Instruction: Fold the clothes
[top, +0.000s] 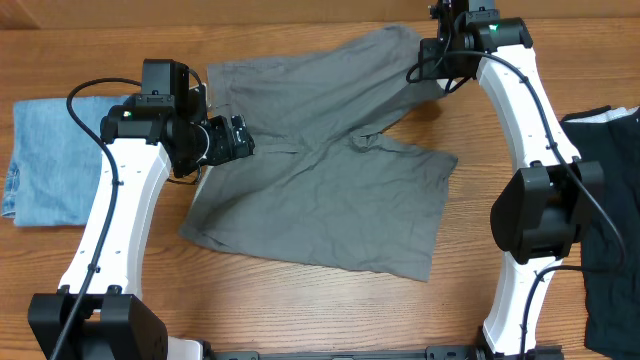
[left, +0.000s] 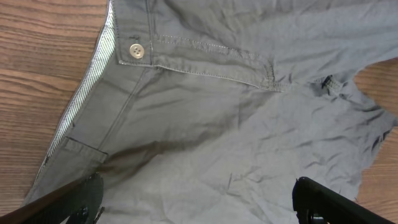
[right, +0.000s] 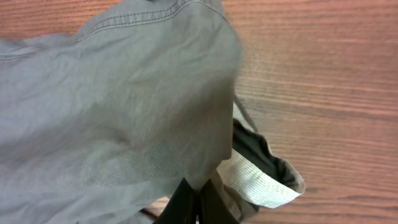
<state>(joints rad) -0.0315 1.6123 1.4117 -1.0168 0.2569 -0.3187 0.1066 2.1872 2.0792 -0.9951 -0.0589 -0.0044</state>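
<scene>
Right end effector (right: 194, 202) closed, pinching a leg hem of the clothes (top: 330, 190). The garment lies on the table (top: 300, 305), spreading left of that grip. Left end effector (top: 243, 140) open above the waistband. Recommendation: lift the hem just clear, then carry it across evenly, without dragging.

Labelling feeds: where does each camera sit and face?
Overhead: above the table, facing down on the grey garment; left arm and right arm show.
Left wrist: on its arm, facing down at the garment's button; open jaws show.
Right wrist: on its arm, facing down at cloth pinched in shut jaws.
Shared: all see the garment.
</scene>
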